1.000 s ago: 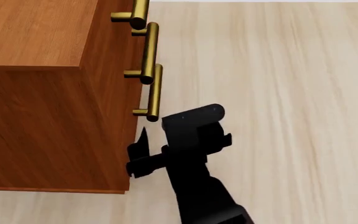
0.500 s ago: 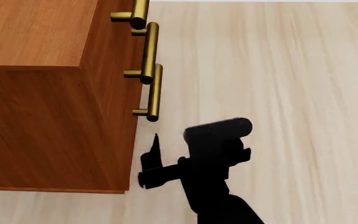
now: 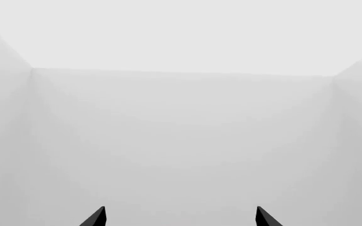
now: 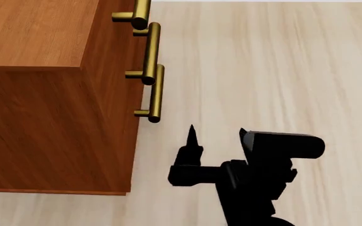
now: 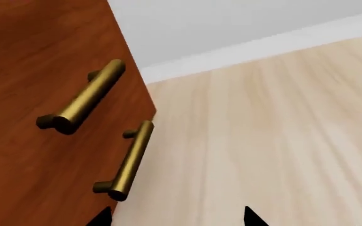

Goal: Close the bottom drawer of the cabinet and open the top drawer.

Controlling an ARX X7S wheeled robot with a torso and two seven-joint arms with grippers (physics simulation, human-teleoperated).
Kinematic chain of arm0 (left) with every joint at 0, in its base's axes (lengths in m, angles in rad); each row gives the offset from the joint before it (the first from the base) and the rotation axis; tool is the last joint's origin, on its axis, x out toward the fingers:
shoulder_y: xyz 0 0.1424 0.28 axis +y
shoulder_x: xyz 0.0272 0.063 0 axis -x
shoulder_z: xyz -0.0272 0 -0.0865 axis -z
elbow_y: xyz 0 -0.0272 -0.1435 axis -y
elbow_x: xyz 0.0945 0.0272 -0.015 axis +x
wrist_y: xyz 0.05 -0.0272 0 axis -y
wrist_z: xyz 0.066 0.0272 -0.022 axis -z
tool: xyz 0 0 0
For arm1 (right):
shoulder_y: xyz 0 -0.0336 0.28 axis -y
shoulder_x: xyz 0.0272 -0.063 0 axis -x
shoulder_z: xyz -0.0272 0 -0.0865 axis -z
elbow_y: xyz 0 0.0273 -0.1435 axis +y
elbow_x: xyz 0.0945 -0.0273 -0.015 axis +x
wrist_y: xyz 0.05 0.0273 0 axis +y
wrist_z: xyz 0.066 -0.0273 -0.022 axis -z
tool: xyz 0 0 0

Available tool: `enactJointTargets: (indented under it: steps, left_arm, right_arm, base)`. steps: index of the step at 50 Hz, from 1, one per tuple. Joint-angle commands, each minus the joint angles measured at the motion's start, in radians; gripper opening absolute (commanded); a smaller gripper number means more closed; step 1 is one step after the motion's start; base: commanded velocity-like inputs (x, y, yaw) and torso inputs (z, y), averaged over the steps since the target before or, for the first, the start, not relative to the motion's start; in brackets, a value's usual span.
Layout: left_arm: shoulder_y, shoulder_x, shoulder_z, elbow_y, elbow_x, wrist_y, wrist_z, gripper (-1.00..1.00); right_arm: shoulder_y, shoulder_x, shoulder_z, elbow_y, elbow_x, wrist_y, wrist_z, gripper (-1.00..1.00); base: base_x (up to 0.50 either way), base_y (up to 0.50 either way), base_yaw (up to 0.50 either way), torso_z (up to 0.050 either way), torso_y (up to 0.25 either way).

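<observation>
The cabinet (image 4: 36, 117) fills the left of the head view, seen from above. Its three brass handles stack along its front: the top drawer's (image 4: 138, 14), the middle one's (image 4: 151, 49), and the bottom drawer's (image 4: 156, 94). All three fronts look flush. My right gripper (image 4: 218, 136) is open and empty over the floor, to the right of the cabinet front and apart from it, below the bottom handle. The right wrist view shows the cabinet front (image 5: 30, 70) with two handles (image 5: 83, 101) (image 5: 127, 160) and my open right gripper (image 5: 176, 217). My left gripper (image 3: 181, 219) is open and empty.
Pale wood floor (image 4: 282, 70) spreads to the right of the cabinet. A white skirting board and grey wall (image 5: 244, 23) lie beyond it in the right wrist view. The left wrist view shows only plain grey-white walls (image 3: 181, 117).
My right gripper has drawn away from the cabinet's lower front edge, moving right and down in the head view, and has turned so that its fingers point up the picture.
</observation>
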Motion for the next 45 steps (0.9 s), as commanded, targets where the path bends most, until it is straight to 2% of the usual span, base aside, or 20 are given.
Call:
enactJointTargets:
  steps: [1,20,45]
  left_arm:
    - [-0.009,0.004,0.013,-0.001,-0.002,0.000,-0.007,1.00]
    - [-0.028,-0.002,0.018,0.006,-0.022,-0.009,-0.025,1.00]
    - [-0.030,-0.013,0.026,0.011,-0.030,-0.004,-0.038,1.00]
  right_arm:
    - [-0.037,0.024,0.103,-0.125,0.161,0.019,0.060,1.00]
    - [0.039,-0.028,0.244,-0.204,0.494,0.050,0.198,1.00]
    - [0.193,-0.170,0.269,-0.120,0.737,0.039,0.295,1.00]
  base:
    - [0.00,0.00,0.00,0.000,0.000]
    - [0.00,0.00,0.00,0.000,0.000]
    - [0.00,0.00,0.00,0.000,0.000]
